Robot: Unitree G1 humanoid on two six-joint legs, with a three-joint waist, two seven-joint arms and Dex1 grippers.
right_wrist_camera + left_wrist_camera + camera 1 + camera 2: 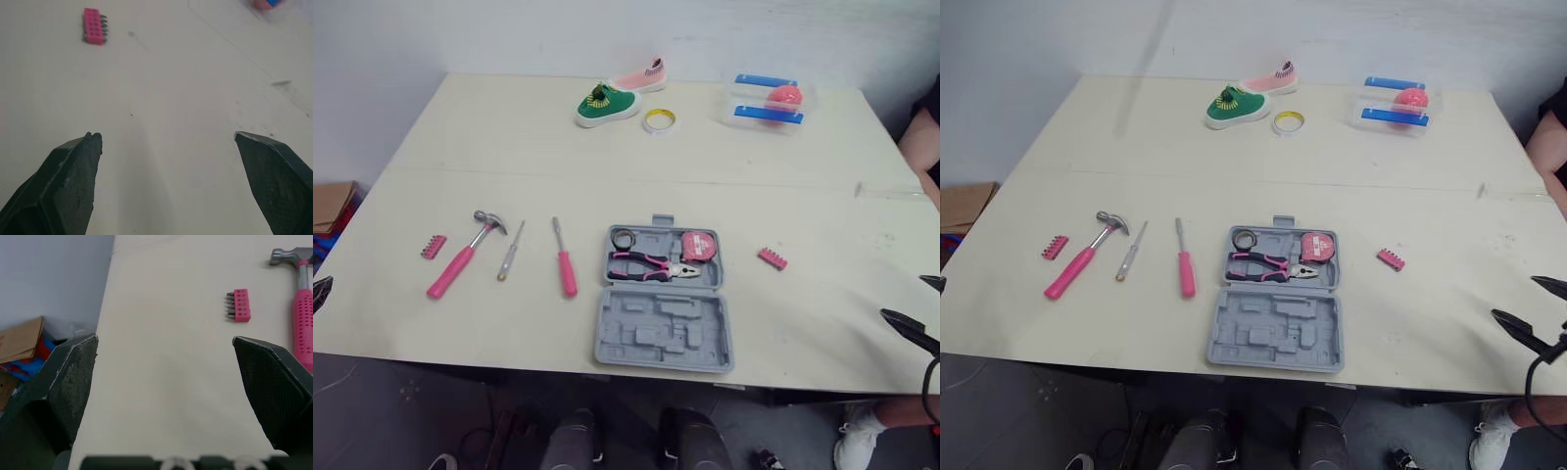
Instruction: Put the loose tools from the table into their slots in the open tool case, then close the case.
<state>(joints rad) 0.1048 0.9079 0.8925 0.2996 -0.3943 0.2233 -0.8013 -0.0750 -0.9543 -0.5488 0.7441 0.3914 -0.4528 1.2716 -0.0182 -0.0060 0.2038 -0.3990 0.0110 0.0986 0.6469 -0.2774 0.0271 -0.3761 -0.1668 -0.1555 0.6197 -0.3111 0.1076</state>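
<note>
My left hand (164, 340) hovers well above the left edge of the table (509, 147), its two black fingers spread wide with nothing between them. My right hand (166, 134) hangs over the right side of the table, just as wide open and just as empty. The tool case (666, 338) lies open and flat near the front edge, roughly in the middle between my hands. Its far half holds the pliers (651, 265), the tape measure (698, 246) and a small black ring (624, 238), and its near half shows grey moulded recesses. Four loose tools lie in a row to the left of the case. Nearest to it is the pink-handled screwdriver (564, 259), then the slim screwdriver (511, 252), then the hammer (460, 257) with its head pointing away from me, and last the left bit holder (433, 246), which is the closest to my left hand. The right bit holder (772, 258) lies alone to the right of the case, apart from it and well ahead of my right hand. At the far side of the table sit a green shoe (605, 104) touching a pink shoe (641, 78), a yellow tape ring (659, 120) just beside them, and a clear box (769, 100) with blue bars and something pink inside.
</note>
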